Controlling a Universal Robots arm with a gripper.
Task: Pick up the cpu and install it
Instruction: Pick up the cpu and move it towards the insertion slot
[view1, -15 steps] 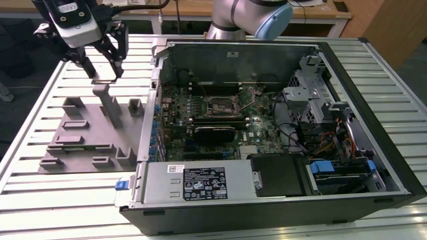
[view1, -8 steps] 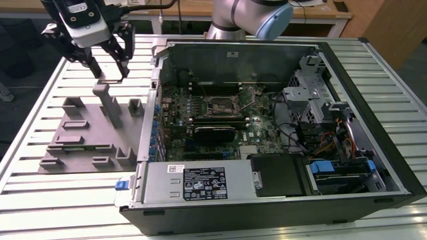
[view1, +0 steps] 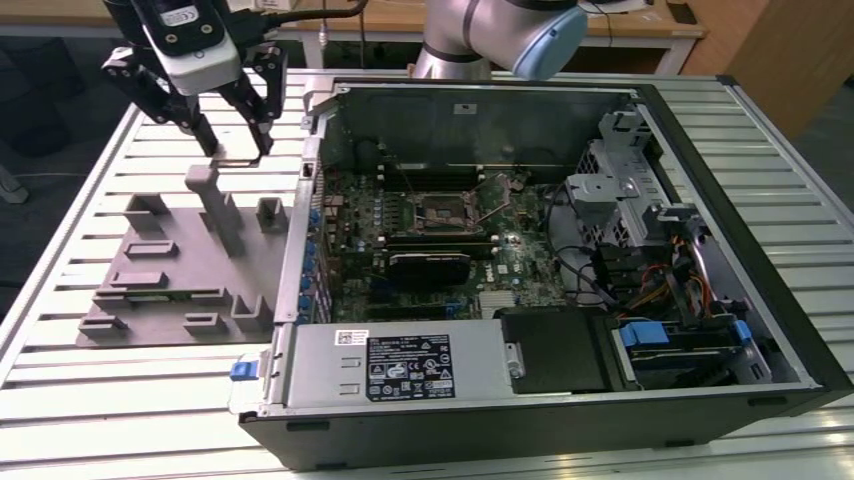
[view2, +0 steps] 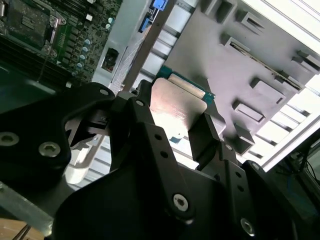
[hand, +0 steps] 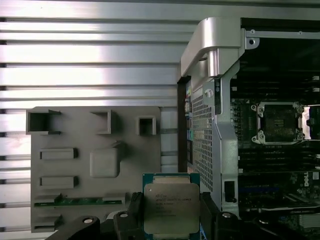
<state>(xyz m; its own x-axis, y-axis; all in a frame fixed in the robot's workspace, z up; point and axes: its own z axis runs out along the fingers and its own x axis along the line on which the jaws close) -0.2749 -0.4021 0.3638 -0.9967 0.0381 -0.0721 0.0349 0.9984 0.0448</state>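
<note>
The gripper hangs above the grey parts tray on the counter, at the exterior view's left of the open computer case, its fingers pinching the cpu: pickup done, the socket apparently not yet filled.

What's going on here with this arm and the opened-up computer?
A robot arm's gripper is holding the cpu, a small square chip, clamped by its edges between the fingers. It hangs over a grey fixture plate on the table, beside the open computer case. The socket on the board inside looks empty, so the chip is not installed yet.
</note>
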